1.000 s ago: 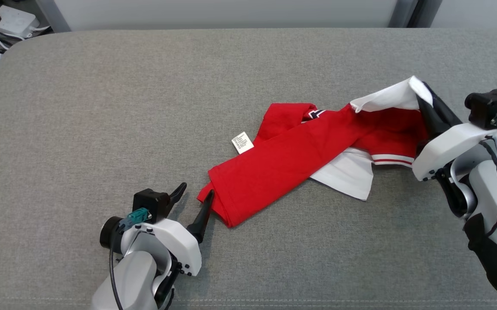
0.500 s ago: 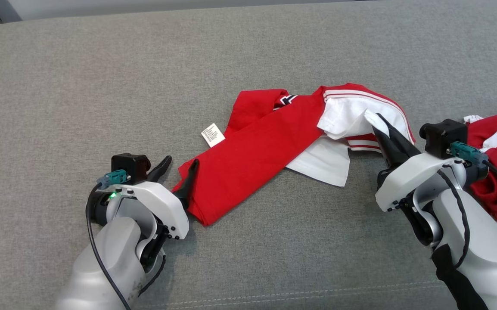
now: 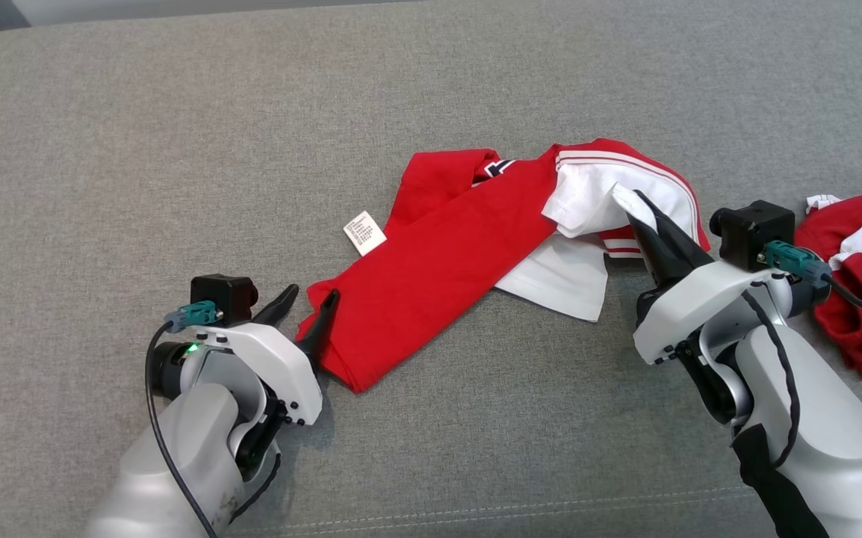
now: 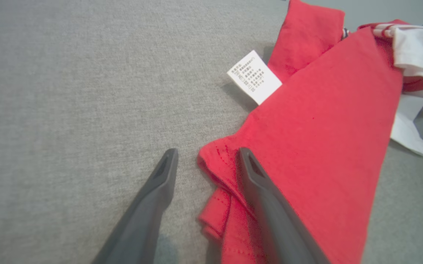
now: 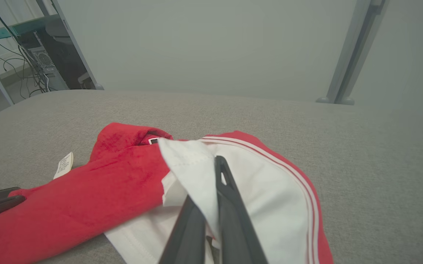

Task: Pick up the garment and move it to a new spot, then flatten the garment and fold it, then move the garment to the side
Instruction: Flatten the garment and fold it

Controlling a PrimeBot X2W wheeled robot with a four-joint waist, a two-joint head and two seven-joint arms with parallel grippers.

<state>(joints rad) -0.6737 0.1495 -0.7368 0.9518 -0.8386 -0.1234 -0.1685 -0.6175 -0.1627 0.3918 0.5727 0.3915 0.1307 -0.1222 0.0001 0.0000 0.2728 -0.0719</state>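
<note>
your red and white shirt (image 3: 438, 276) lies bunched in a long diagonal strip across the middle of the grey cushion (image 3: 177, 149). its red hem corner sits low on your left side, and its white, stripe-edged part runs up toward the right. a care label (image 3: 364, 232) pokes out flat from the upper edge, so i'd guess the cloth is twisted or turned there.

the right gripper (image 3: 636, 202) is pinched fully closed on a fold of the white fabric, which peaks up over it like a small tent. in the right wrist view its two dark fingers (image 5: 230, 205) sit pressed together with white cloth draped to both sides. that hold looks meant to anchor one end so the strip can be drawn straight.

the left gripper (image 3: 314, 293) has nothing in it. its jaws stand wide apart and straddle the red hem corner. in the left wrist view one finger (image 4: 263, 198) lies over the red cloth and the other rests on bare cushion just beside it, with the folded corner between them. i'd judge you're lining up the second grasp, so both ends can be lifted and spread flat. the corner is doubled over there, so closing could catch two layers.

a second red garment (image 3: 860, 299) lies on the far side of the right arm, so mind you don't drag into it.
</note>
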